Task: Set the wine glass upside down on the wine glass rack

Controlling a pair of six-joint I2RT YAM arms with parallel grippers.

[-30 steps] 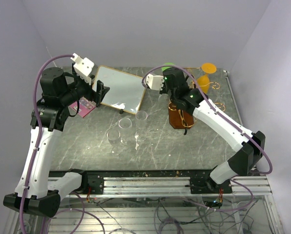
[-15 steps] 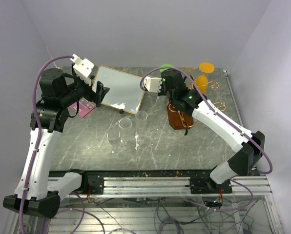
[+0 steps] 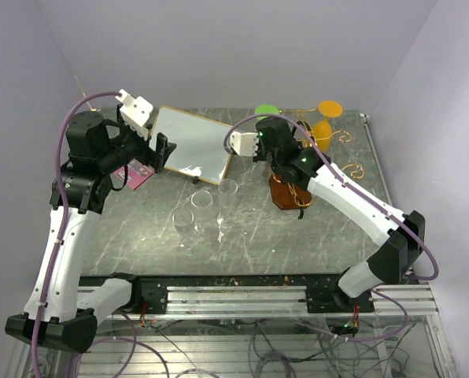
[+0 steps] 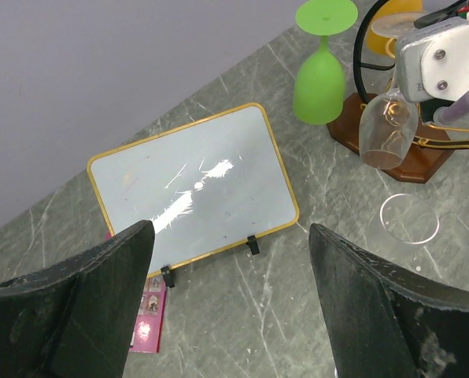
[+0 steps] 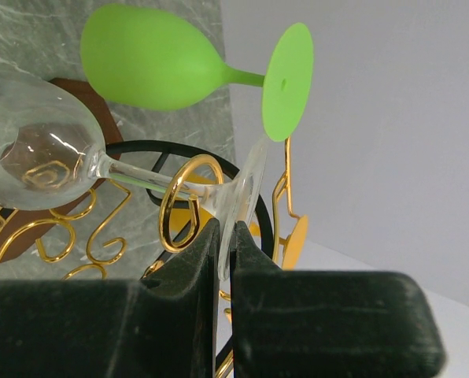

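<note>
- While nothing is asked of it at this step, the left gripper is held high over the far-left of the bench, jaws spread wide and empty. It looks to be parked there so the other arm's path is not crossed.
- Below it, a pink card is seen lying flat beside the near corner of the white framed board. The board is propped on small black feet and has no part in the job.
- Nearer the middle, spare clear glasses are stood on the stone, apart from the rack, presumably awaiting their turn.
- Now the action: the wine glass is carried by the right gripper, its flat foot pinched edge-on between jaws pressed almost together. The foot is likely chosen so that the bowl hangs downward and the stem is left bare for a hook.
- The glass is held over the brown base of the wine glass rack, with its stem lying at a gold curl. Whether the stem is already inside that curl cannot be told.
- Release is judged premature until the foot is seated on the wire.
- Furthest right, a green glass and an orange glass are hung bowl-down, feet up, and the wanted pose is shown by them. The green one is close by, so a knock is to be guarded against.
</note>
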